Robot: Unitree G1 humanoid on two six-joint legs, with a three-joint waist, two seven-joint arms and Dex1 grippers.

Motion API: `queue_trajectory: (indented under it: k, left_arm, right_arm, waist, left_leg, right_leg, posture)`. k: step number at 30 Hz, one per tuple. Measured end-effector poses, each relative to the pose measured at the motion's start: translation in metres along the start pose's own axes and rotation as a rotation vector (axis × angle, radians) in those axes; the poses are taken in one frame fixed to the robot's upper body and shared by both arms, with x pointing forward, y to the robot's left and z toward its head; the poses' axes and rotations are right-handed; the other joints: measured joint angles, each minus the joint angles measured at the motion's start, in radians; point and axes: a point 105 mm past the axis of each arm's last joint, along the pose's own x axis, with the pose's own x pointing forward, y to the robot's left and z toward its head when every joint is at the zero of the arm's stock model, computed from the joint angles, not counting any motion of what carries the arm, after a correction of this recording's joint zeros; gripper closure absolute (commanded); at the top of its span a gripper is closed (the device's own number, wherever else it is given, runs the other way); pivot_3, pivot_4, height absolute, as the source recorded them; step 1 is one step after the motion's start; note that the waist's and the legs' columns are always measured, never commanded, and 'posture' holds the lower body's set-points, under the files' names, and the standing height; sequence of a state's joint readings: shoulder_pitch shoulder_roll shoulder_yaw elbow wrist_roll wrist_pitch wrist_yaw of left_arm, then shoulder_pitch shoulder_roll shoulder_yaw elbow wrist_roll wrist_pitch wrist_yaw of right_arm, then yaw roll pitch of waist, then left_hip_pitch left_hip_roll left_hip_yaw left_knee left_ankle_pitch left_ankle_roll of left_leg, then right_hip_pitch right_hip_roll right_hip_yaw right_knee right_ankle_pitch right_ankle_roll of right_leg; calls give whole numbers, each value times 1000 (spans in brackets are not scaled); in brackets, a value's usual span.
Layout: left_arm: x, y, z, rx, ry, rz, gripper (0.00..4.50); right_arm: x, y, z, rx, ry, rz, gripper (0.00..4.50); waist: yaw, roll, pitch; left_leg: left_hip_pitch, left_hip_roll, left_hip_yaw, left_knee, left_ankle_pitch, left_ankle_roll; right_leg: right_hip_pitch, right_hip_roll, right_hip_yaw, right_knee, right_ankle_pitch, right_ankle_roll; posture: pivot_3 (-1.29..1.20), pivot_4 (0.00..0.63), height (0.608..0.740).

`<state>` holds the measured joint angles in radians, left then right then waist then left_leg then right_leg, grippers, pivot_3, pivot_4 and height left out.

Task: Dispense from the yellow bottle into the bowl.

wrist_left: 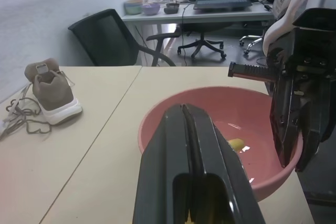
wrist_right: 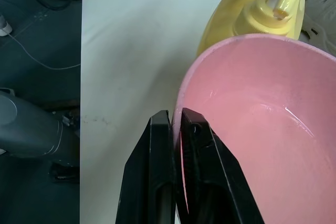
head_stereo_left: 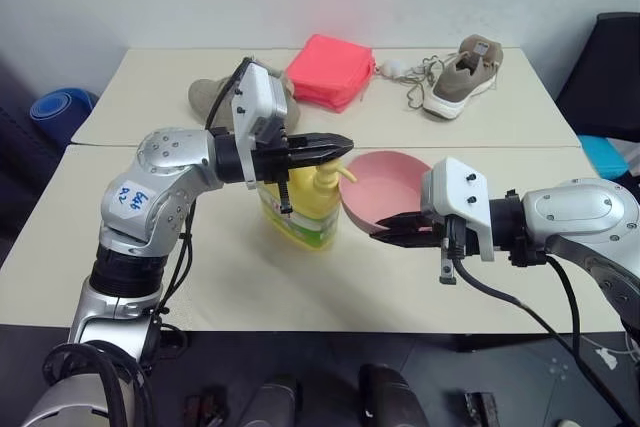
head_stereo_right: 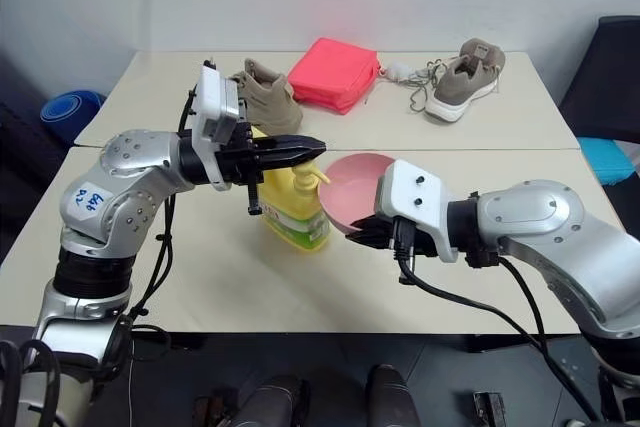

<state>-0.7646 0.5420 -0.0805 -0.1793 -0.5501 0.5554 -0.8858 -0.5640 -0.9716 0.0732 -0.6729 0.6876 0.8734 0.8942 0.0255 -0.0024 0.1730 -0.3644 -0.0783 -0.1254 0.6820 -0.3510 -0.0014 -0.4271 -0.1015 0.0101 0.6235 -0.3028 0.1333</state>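
Observation:
The yellow bottle (head_stereo_left: 300,212) stands on the near table, its pump spout facing the bowl (head_stereo_left: 385,185). My left gripper (head_stereo_left: 340,145) is shut and empty. It lies level just over the pump top, and I cannot tell if it touches. The pink bowl sits right of the bottle, tipped toward it. My right gripper (wrist_right: 176,121) is shut on the bowl's near rim (wrist_right: 181,93), one finger inside and one outside. The bowl looks empty.
On the far table lie a pink-red square pouch (head_stereo_left: 330,69) and two tan shoes, one behind my left arm (head_stereo_left: 205,97) and one at the back right (head_stereo_left: 462,77). A dark chair (head_stereo_left: 605,62) stands at the right.

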Motion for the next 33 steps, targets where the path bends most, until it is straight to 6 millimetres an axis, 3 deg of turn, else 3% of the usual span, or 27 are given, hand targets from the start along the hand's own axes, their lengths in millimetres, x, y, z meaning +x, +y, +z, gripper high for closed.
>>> queue_trajectory:
  k: [27,33]
  left_arm:
    - [-1,3,-11,-46,1,16,4472]
    - [2,7,-10,-83,-69,37,4472]
  right_arm:
    - [3,3,-6,36,-6,1,4500]
    - [3,2,-9,47,-4,-2,4500]
  waist:
    - [0,0,-4]
    - [1,0,-4]
  left_leg:
    - [14,1,0,-4,-1,0]
    - [13,1,0,-4,-1,0]
  right_leg:
    - [14,0,0,-4,0,0]
    - [13,0,0,-4,0,0]
  posture:
    - [0,150,740]
    - [0,150,740]
